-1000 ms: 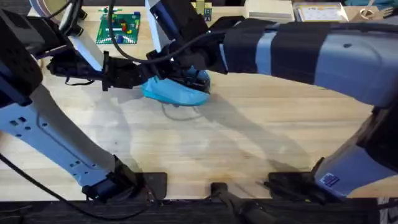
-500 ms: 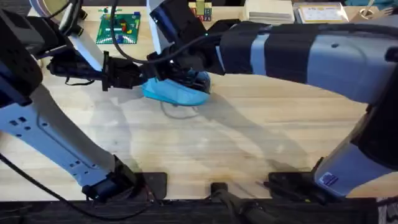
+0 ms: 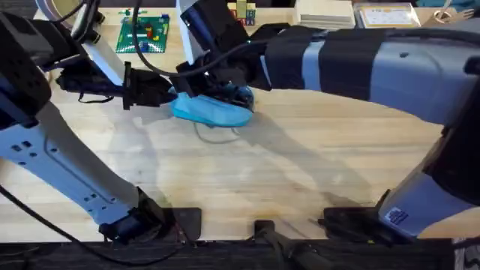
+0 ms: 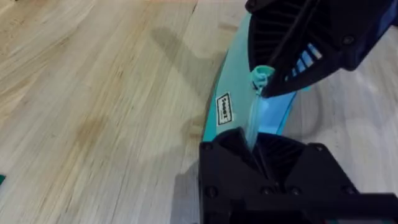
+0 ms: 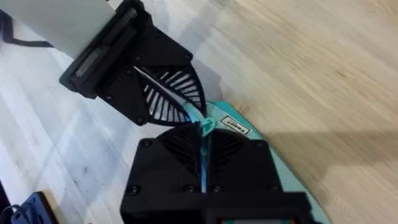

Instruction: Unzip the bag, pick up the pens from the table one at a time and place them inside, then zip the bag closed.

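Bag [image 3: 212, 111], light blue, lies on the counter [image 3: 285, 180] between the two tools, touching both of them. The left tool [image 3: 169, 95] comes from the left side and is closed on the left end of the bag; in the left wrist view a thin strip of light blue fabric runs into the closed fingers of this tool [image 4: 252, 146], so it holds the bag's end tight. The right tool [image 3: 225, 90] reaches across the middle and sits over the top of the bag. In the right wrist view its fingers [image 5: 186, 155] are pressed together on a small teal zip pull [image 5: 207, 124], just in front of the left tool's ribbed fingers [image 5: 168, 99]. The same pull [image 4: 261, 78] is seen in the left wrist view, right at the tip of the right tool. A white label [image 4: 225, 110] is on the side of the bag, near the left tool.

Compared with half a second ago, the bag and both tools are in almost the same place. Compared with one second ago, the right arm is a little more to the left.
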{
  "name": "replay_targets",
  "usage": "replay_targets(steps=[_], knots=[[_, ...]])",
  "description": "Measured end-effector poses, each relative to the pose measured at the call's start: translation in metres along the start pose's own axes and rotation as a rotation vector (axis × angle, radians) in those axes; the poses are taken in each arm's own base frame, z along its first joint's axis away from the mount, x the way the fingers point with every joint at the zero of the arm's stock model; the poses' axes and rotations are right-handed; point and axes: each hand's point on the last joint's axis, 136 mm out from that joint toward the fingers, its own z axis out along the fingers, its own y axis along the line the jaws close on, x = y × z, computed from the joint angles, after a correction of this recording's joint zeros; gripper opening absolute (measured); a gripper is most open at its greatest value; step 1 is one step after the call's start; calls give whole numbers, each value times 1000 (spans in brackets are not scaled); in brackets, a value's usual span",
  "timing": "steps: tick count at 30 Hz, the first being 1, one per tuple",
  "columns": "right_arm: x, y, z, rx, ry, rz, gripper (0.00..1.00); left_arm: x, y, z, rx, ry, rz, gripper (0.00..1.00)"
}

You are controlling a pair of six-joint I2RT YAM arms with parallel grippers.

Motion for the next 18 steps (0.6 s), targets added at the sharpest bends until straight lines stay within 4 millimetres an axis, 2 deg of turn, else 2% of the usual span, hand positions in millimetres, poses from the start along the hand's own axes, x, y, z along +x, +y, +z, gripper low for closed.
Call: replay_targets(steps=[11,18], knots=[[-1,-1,-1,7,-4,-26,32,0,0,0,0,-1,0,42],[-3,1,-12,32,-4,-101,32,-3,0,0,-2,-16,-9,42]])
